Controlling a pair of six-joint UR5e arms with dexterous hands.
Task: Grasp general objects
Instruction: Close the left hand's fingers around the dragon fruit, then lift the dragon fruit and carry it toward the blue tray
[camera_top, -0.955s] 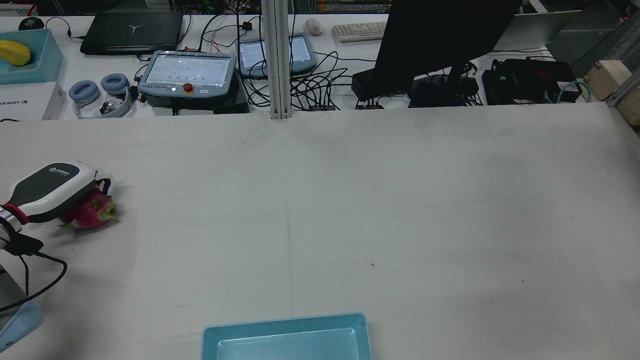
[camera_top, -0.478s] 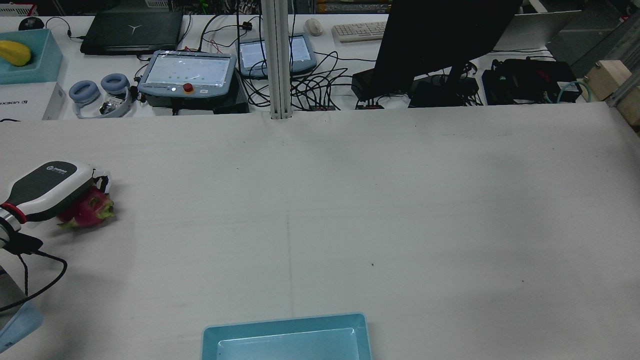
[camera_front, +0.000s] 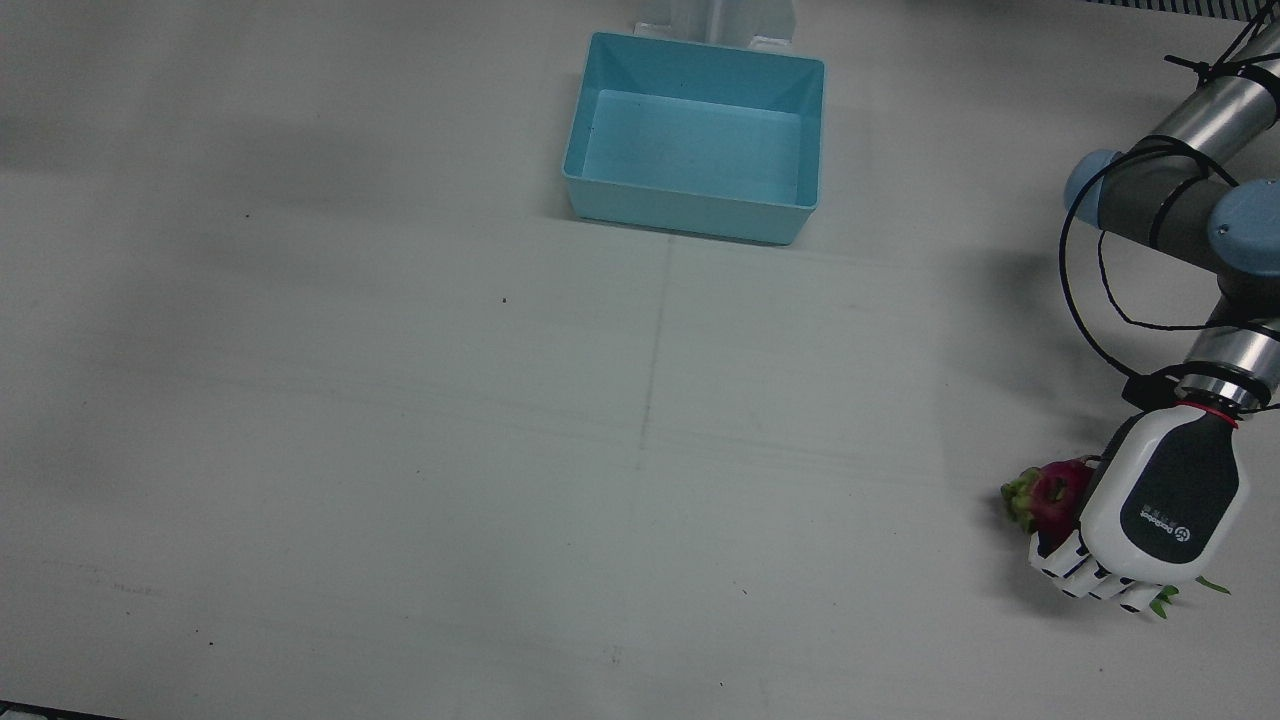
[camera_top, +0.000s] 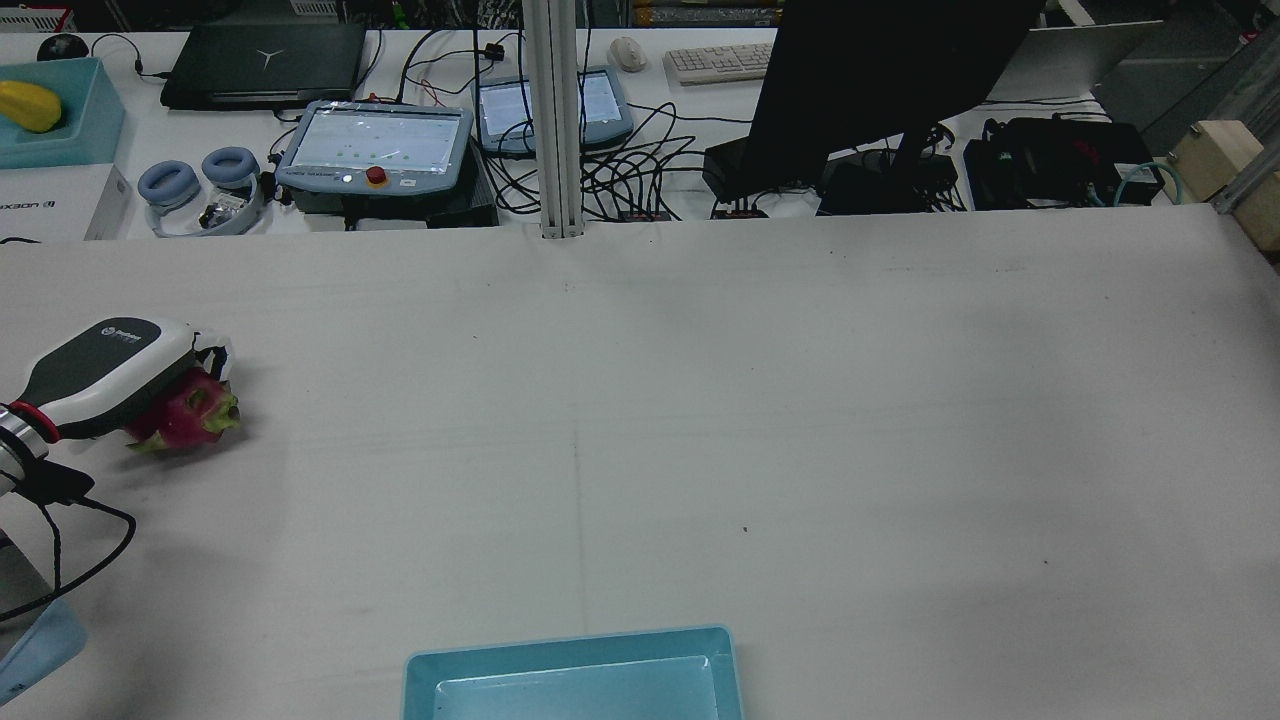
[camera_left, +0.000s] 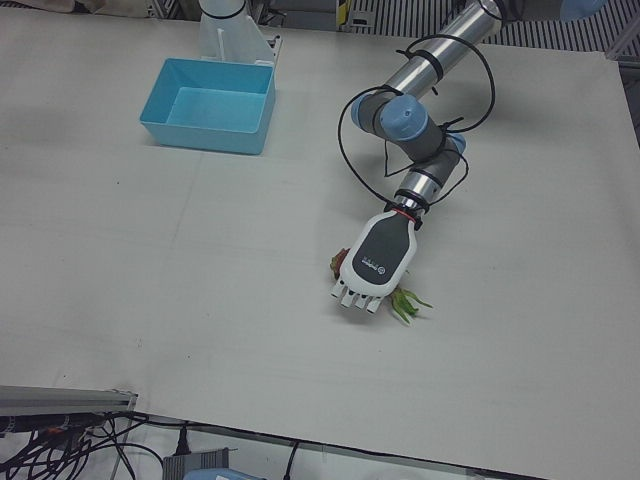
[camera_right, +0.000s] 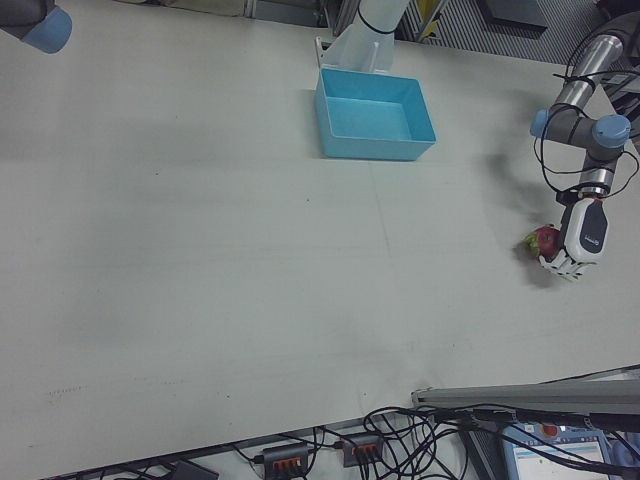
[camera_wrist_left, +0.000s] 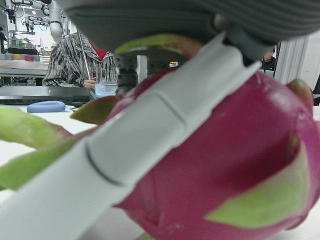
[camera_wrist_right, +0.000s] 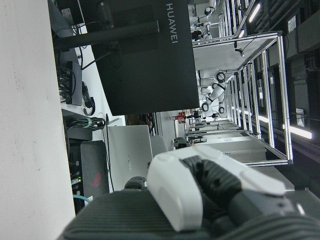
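Since a second ago your left robot hand has shifted slightly toward the far side of the table, and the magenta, green-scaled dragon fruit under it has turned a little, its green tip now pointing more toward the table's middle. That white-and-dark-grey left robot hand lies palm-down over the fruit with its fingers curled around it; in the left hand view a pale finger crosses the fruit's red skin, so you have it enclosed. Whether the fruit is clear of the white table cannot be told.

In the front view the fruit sits at about 4 o'clock, near the edge. The open light-blue plastic bin stands at 12 o'clock, well apart from it.

Your right robot hand shows only in its own camera, pale and dark shells close to the lens; you cannot tell how wide it stands.
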